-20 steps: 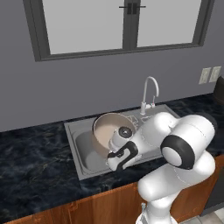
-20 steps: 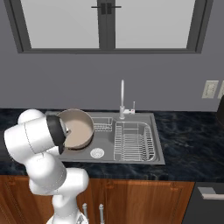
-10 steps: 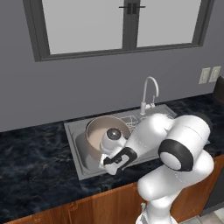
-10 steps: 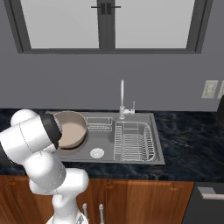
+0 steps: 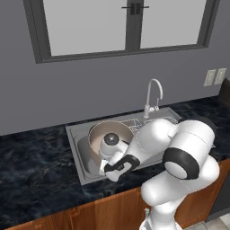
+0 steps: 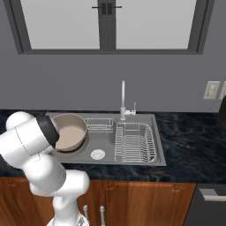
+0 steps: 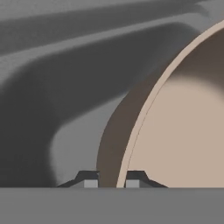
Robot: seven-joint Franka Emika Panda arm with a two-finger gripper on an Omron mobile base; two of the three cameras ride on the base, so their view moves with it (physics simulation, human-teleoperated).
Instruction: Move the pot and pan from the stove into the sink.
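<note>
Down in the left part of the sink [image 6: 132, 164] sits the pot [image 6: 70, 132], its beige wall and pale inside visible from both base views, low within the basin and apparently at or near the floor; whether it rests fully on the bottom I cannot tell. From the hand view the pincer [image 7: 111, 183] is closed tight on the pot's thin rim [image 7: 144, 113], one fingertip [image 7: 89, 181] on the outer side and the other on the inner side. Beside the pot, toward the right of the basin, lie the round drain [image 6: 97, 154] and the wire rack [image 6: 134, 142], with the faucet [image 6: 123, 99] standing at the back rim. Around the sink runs the dark marbled bench [image 5: 36, 170], above wooden cabinet fronts [image 6: 145, 203]. The step in hand looks like setting the pot down and letting go, so about half the task seems done, with the pan yet to come. To do it well, the pot should be lowered until its base lies flat on the basin floor before the jaws part, then the fingers should open fully and lift straight up along the rim, so the wall is not dragged or tipped. It should also stay apart from the rack, leaving room for the pan.
</note>
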